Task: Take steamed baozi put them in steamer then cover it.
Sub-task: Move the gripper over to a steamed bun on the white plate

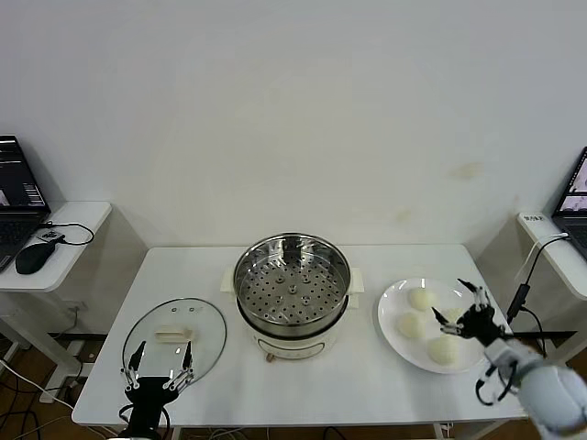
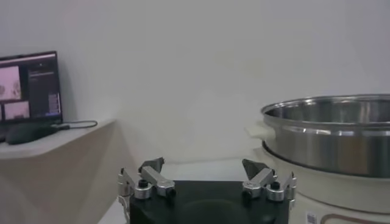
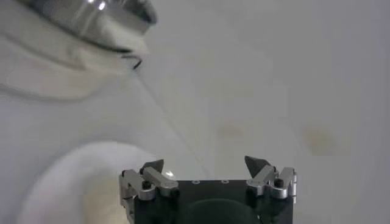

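Observation:
The steamer (image 1: 292,289), a shiny steel pot with a perforated tray on a white base, stands uncovered mid-table. Three steamed baozi (image 1: 421,298) (image 1: 411,324) (image 1: 443,349) lie on a white plate (image 1: 402,353) to its right. My right gripper (image 1: 459,302) hovers open over the plate's right side, beside the buns and holding nothing. The cover (image 1: 151,330), a clear glass lid with a cream handle (image 1: 171,335), lies flat at the left. My left gripper (image 1: 163,353) stands open at its near edge. In the right wrist view a cream bun (image 3: 100,198) sits beside the empty right gripper (image 3: 207,163).
Side tables flank the work table: the left one carries a laptop (image 1: 14,197) and a mouse (image 1: 35,258), the right one another laptop (image 1: 576,202) with cables. A white wall stands behind. In the left wrist view the steamer (image 2: 329,137) rises beyond my left gripper (image 2: 204,165).

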Motion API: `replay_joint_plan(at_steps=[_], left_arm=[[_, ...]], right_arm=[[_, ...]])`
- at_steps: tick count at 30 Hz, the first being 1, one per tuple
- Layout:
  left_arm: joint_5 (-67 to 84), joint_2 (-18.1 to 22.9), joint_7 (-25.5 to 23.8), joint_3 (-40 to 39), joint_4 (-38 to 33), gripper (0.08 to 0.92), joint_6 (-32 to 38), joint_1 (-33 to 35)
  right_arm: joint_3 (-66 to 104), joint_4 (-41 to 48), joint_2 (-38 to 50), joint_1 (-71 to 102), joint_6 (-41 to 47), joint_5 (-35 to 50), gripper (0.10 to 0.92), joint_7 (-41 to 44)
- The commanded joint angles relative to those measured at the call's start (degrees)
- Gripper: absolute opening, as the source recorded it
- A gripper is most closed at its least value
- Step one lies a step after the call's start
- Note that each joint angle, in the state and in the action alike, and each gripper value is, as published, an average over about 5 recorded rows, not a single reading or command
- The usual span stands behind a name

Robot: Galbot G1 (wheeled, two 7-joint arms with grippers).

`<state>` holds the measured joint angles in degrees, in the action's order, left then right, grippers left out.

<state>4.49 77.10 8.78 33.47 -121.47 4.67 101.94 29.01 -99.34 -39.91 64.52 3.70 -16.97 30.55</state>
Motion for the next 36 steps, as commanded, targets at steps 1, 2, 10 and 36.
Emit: replay_joint_plan(at_steps=[1,2,10,36], left_arm=[[-1.87,0.03,-0.3,0.72,-0.09,0.823,0.23,-0.28],[-1.81,0.03,-0.25,0.89,-0.03,0.823,0.23,-0.24],[-1.69,0.21,-0.07,1.57,0.23,0.823,0.17,-0.47],[-1.53,-0.51,-0.3,4.06,0.2,0.823,0.21,-0.51]], right_arm=[[-24.0,12.43,11.98,-28.83,0.27,-4.62,0.823,19.32],[-27.01,13.85,12.2,-31.61,-0.11,-4.43,0.823,21.07],[-46.74,25.65,8.84,-49.57,-3.08,-3.33,0.823,29.46],[-52.6,45.67,-8.91,-53.35,-4.15,-7.27,0.823,27.88]])
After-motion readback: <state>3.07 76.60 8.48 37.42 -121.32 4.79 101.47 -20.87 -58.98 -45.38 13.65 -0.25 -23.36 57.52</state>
